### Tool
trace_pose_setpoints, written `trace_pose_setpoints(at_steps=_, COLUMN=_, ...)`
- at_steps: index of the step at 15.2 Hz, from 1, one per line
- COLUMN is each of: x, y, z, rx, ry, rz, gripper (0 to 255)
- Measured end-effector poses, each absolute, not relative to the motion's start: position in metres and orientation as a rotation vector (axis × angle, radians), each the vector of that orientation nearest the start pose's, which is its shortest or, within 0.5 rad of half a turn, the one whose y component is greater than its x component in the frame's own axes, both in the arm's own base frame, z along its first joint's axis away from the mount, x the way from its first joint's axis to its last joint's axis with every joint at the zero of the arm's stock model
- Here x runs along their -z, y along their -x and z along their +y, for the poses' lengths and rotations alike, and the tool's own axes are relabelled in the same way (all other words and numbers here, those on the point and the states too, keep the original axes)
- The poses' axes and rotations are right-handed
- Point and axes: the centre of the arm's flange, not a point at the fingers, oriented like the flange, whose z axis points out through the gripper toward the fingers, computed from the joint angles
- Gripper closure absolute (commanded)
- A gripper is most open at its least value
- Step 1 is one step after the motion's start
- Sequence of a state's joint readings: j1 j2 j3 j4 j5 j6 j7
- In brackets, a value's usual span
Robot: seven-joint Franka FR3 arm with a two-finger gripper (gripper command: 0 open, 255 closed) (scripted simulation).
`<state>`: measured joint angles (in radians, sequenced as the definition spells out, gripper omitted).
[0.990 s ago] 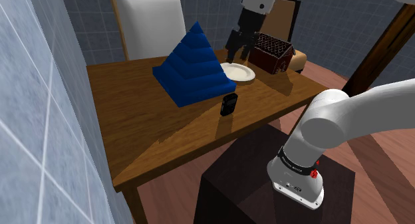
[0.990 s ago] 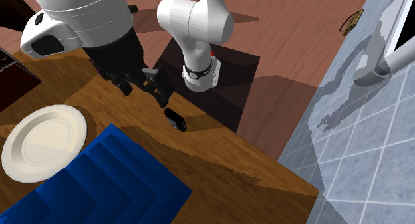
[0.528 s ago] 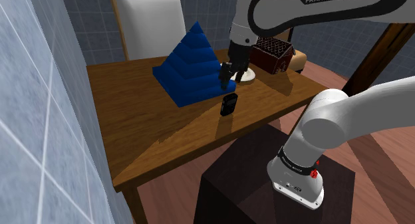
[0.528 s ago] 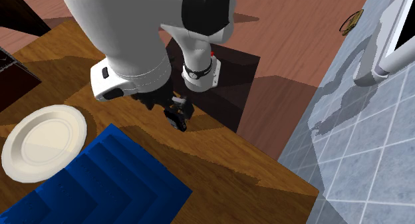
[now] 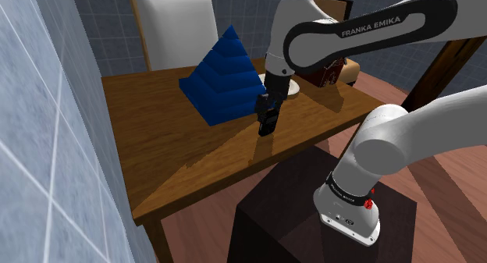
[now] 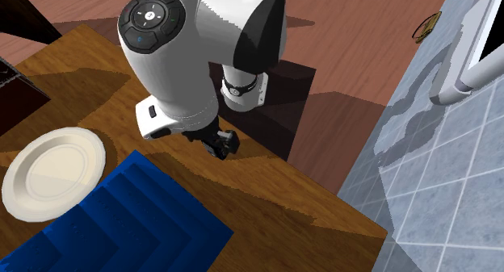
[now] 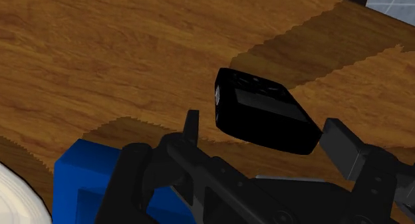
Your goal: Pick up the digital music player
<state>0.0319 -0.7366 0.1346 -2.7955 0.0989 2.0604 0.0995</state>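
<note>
The small black rectangular digital music player [image 7: 263,110] is resting on the brown wooden table [image 5: 164,144], close to the table's near edge on the side facing the robot's dark box stand [image 5: 289,215]. In the shoulder view it is sitting just to the right of the base of the tall blue stepped pyramid [image 5: 222,78]. The all-black two-finger gripper [image 7: 264,123] is hanging low over the player with its claw released and grasping nothing. In the wrist view its two fingers [image 7: 191,126] are standing apart with the player lying between them. A strip of table is showing between one finger and the player's end, while the other finger is sitting just beside the opposite end; contact there cannot be told. In the second exterior view the white arm is bending down over the table and covering most of the player, with the black hand showing under the wrist. A round white plate [image 6: 52,172] is lying farther in on the table, beside the pyramid. A chair with a white back [image 5: 175,31] is standing at the table's far side, and a pale blue tiled wall [image 5: 47,105] is running along the shoulder view's left.
</note>
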Motion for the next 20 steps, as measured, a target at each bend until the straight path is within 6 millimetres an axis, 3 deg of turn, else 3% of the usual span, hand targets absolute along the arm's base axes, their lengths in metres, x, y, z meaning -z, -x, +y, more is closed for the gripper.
trace_pose_setpoints(at_steps=2, x=-0.4, y=-0.311, z=0.053, rx=-0.001, ry=3.145, rz=0.022, gripper=0)
trace_pose_setpoints(at_steps=3, x=-0.399, y=-0.311, z=0.054, rx=-0.001, ry=3.145, rz=0.022, gripper=255)
trace_pose_setpoints(at_steps=13, x=-0.399, y=-0.311, z=0.054, rx=0.003, ry=3.144, rz=0.022, gripper=255)
trace_pose_setpoints(at_steps=20, x=-0.43, y=-0.311, z=0.053, rx=0.0, ry=3.145, rz=0.022, gripper=255)
